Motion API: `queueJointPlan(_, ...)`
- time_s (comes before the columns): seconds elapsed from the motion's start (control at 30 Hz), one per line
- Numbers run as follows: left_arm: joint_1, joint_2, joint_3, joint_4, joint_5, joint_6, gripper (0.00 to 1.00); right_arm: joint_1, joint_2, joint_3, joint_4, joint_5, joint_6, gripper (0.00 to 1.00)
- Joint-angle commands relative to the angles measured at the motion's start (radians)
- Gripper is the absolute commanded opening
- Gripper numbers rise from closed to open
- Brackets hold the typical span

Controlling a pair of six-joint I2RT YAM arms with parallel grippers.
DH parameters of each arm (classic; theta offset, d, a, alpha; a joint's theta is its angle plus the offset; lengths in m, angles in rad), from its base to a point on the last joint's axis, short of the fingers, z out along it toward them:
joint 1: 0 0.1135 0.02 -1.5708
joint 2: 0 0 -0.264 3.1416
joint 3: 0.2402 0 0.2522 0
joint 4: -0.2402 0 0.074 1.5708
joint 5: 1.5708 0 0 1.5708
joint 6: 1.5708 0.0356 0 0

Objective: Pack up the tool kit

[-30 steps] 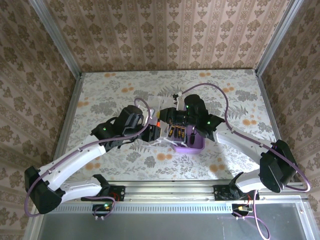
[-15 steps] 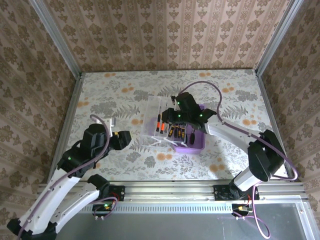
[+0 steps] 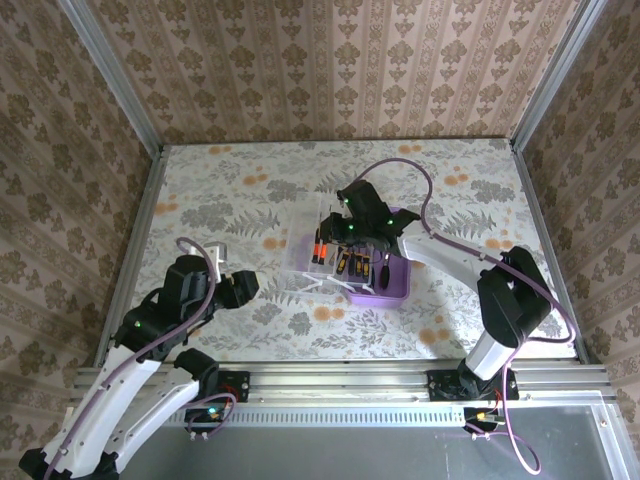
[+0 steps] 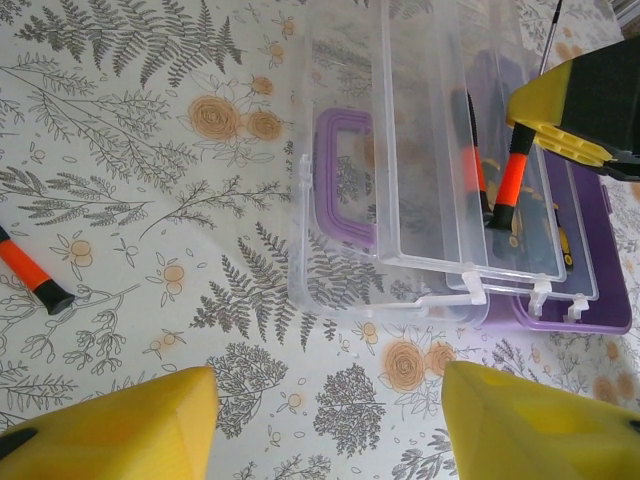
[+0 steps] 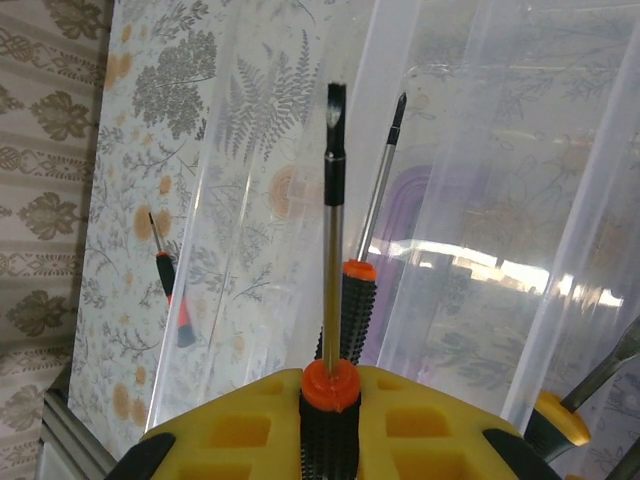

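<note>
Top external view: the purple plastic box (image 3: 395,290) sits mid-bench (image 3: 220,180) on a floral-printed surface. Its clear lid (image 3: 300,240) is swung open to the left. The right jaws hang over the box's left edge. The left jaws hover near the bench's left front.

Left wrist view: the left jaws stand wide, with nothing between their smooth yellow fingertips (image 4: 110,420). The transparent lid carries a curved purple handle (image 4: 345,175). A loose screwdriver (image 4: 30,272), orange with a black end, lies on the bench well apart from the lid.

Right wrist view: the right jaws clamp a flat-tipped screwdriver (image 5: 333,260) by its ribbed black handle, just below the orange collar. Its thin steel shaft points at the clear lid.
</note>
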Motion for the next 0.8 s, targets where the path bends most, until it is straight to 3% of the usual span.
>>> queueJointPlan(0.0, 0.008, -0.008, -0.002, 0.007, 0.021, -0.004, 0.62, -0.005, 0.029, 0.038, -0.043, 0.045, -0.006, 0.18)
queueJointPlan(0.23, 0.010, -0.009, 0.013, -0.019, 0.027, 0.004, 0.64, -0.005, 0.027, 0.038, -0.042, 0.060, 0.013, 0.22)
queueJointPlan(0.3, 0.010, -0.010, 0.020, -0.024, 0.027, 0.005, 0.64, -0.006, 0.014, 0.028, -0.041, 0.082, 0.023, 0.30)
queueJointPlan(0.43, 0.011, -0.008, 0.029, -0.022, 0.025, 0.008, 0.65, -0.009, 0.021, 0.042, -0.056, 0.070, 0.024, 0.35)
queueJointPlan(0.77, 0.011, -0.005, 0.029, -0.029, 0.018, 0.001, 0.65, -0.009, -0.023, 0.024, -0.051, 0.058, 0.018, 0.35)
